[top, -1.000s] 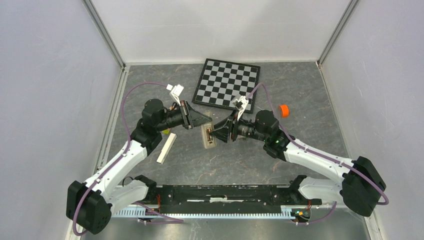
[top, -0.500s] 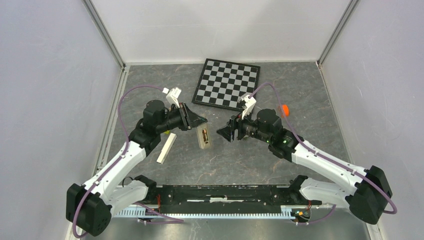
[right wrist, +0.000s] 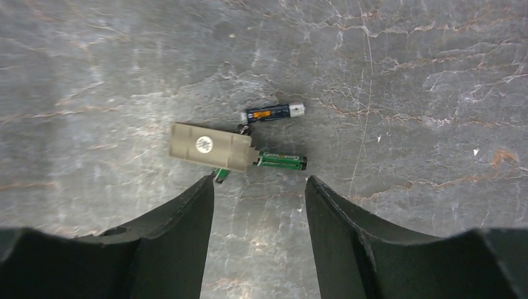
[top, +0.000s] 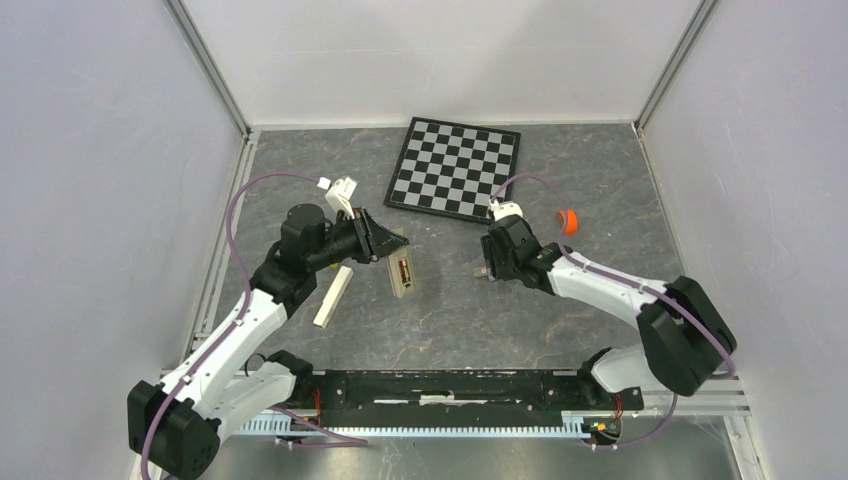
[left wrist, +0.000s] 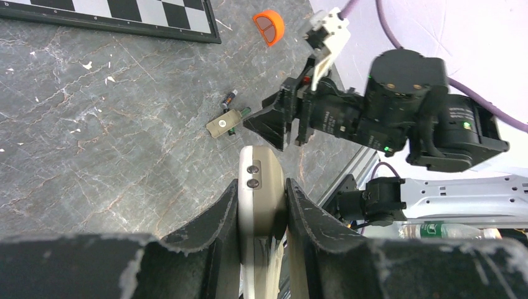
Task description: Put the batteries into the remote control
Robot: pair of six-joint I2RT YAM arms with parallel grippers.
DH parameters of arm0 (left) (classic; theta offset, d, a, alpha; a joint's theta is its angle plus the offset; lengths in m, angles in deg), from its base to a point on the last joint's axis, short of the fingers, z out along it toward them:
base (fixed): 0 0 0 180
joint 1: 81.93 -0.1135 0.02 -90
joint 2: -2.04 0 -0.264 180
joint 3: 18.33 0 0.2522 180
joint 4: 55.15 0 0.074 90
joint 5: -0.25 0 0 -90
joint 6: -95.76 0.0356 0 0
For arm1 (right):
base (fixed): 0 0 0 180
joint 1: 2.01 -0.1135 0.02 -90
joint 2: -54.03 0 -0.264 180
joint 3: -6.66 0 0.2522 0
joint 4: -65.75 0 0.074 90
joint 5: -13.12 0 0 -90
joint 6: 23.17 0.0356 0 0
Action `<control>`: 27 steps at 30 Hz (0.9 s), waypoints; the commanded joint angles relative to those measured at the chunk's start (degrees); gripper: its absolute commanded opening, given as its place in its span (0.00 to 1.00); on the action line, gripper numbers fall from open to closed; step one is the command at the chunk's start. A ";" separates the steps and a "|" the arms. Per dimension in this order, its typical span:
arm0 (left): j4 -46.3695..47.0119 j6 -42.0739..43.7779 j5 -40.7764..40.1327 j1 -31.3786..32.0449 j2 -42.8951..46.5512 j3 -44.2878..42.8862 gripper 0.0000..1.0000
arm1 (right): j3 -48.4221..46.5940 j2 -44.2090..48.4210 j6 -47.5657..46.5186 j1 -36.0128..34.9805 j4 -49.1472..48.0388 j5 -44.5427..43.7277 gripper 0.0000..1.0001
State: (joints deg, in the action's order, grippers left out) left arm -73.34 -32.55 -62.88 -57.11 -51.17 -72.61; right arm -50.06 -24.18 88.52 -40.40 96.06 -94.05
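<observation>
Batteries (right wrist: pixel 281 161) lie loose on the counter (right wrist: pixel 405 75), not yet in the remote control (top: pixel 402 272). Two are in plain sight, and a third pokes out from under a small tan cover (right wrist: pixel 210 146) that touches them.

A second ago the right tool (right wrist: pixel 259 182) was pressed up against the end of the remote. It has since pulled away to its own side and turned downward. Now it hangs directly over that little heap, jaws apart and holding nothing.

The left tool (left wrist: pixel 262 193) has kept the remote clamped by its edges, raised off the counter and tilted, in nearly the same spot.

My judgement is that work at the remote has paused and the right arm is lining up to fetch another battery. One already sits in the recess.
</observation>
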 commanded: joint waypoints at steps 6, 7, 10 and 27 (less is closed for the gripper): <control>0.34 1.66 -0.15 -0.47 1.25 -0.05 0.02 | -3.11 -7.46 -0.52 2.84 -6.63 3.67 0.52; 0.24 1.73 -0.08 -0.47 1.12 -0.18 0.02 | -3.18 -7.93 -0.50 2.89 -6.98 4.19 0.50; 0.21 1.69 -0.02 -0.43 0.75 -0.36 0.02 | -3.03 -8.69 -0.23 2.94 -7.97 5.75 0.43; 0.41 1.30 -0.36 -0.49 0.54 0.17 0.02 | -0.50 -9.98 0.33 3.27 -13.93 16.99 0.26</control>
State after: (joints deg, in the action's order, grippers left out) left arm -73.60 -32.55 -62.88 -57.22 -50.84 -72.32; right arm -50.98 -33.71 88.63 -37.56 84.87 -79.67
